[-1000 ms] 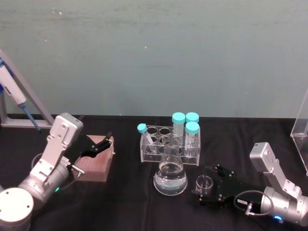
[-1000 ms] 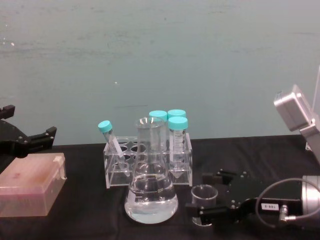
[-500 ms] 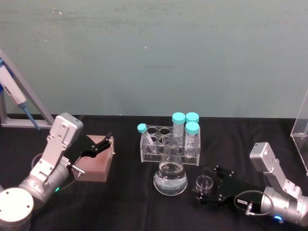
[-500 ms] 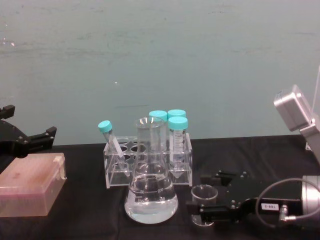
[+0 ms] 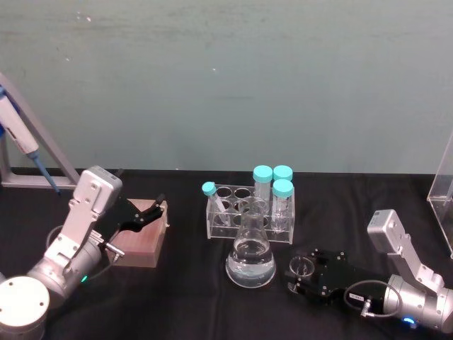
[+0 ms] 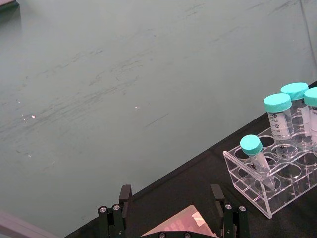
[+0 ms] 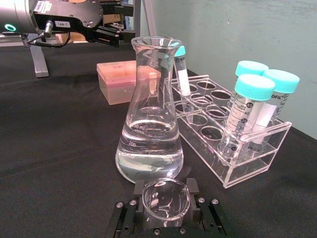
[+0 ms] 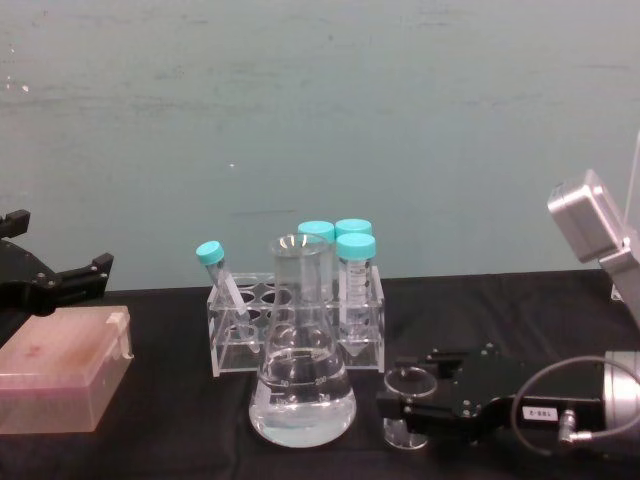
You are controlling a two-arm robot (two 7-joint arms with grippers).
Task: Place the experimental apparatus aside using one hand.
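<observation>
The experimental apparatus stands mid-table. It is a conical flask (image 5: pixel 250 258) (image 8: pixel 300 385) (image 7: pixel 148 144) holding clear liquid, a small glass beaker (image 5: pixel 301 267) (image 8: pixel 408 398) (image 7: pixel 165 201) just to its right, and a clear rack (image 5: pixel 251 216) (image 8: pixel 290 325) (image 7: pixel 237 158) (image 6: pixel 267 183) of teal-capped tubes behind. My right gripper (image 5: pixel 302 275) (image 8: pixel 405 408) (image 7: pixel 165 210) lies low on the black table, its jaws shut against the beaker's sides. My left gripper (image 5: pixel 152 210) (image 8: pixel 62 245) (image 6: pixel 171 198) hovers open over a pink box (image 5: pixel 141 241) (image 8: pixel 55 375) (image 7: pixel 124 79) at the left.
A blue-and-white pipette (image 5: pixel 21 134) leans on a stand at the far left. A clear acrylic case (image 5: pixel 442 191) stands at the right edge. Black tabletop lies bare in front of the flask and to the right of the rack.
The right gripper's jaws have closed in on the small beaker, which has barely moved. The left arm has not moved.
</observation>
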